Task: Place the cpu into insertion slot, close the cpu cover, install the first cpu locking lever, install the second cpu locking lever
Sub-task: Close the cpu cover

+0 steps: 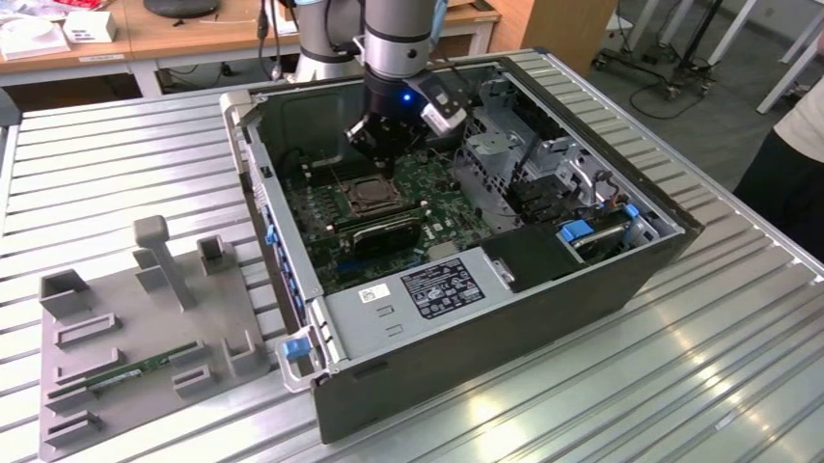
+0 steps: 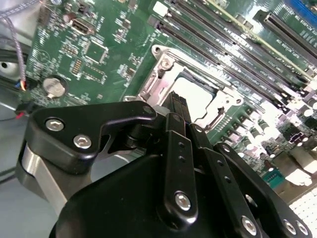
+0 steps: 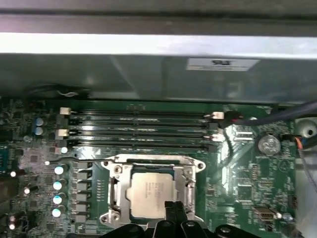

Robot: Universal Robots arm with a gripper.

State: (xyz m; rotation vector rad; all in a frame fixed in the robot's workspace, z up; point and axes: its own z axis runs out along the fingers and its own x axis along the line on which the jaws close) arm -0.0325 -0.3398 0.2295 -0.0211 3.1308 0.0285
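Cpu (image 3: 148, 191) sits in the insertion slot (image 3: 110, 216), and the cpu cover (image 3: 115, 186) looks lowered around it to pin it. Your claw (image 3: 174, 207) hangs at the socket's edge inside the computer case (image 1: 515, 328), its fingers pressed together on nothing, probably to give one narrow pushing tip.

Take a dial centred on the cpu (image 3: 147, 192), with twelve pointing at the long black memory slots (image 3: 138, 130). The silvery chip sits in the insertion slot (image 3: 199, 166) on the green circuit board (image 3: 237, 198). The cpu cover (image 3: 188, 186) lies flat around the chip, which shows through its window. At five o'clock the gripper (image 3: 173, 209) has its dark fingertips close together, over the chip's edge. A coin battery (image 3: 270, 144) lies at two o'clock. A column of capacitors (image 3: 58, 191) stands at nine. Beyond the memory slots, at twelve, rises the grey chassis wall (image 3: 124, 74).
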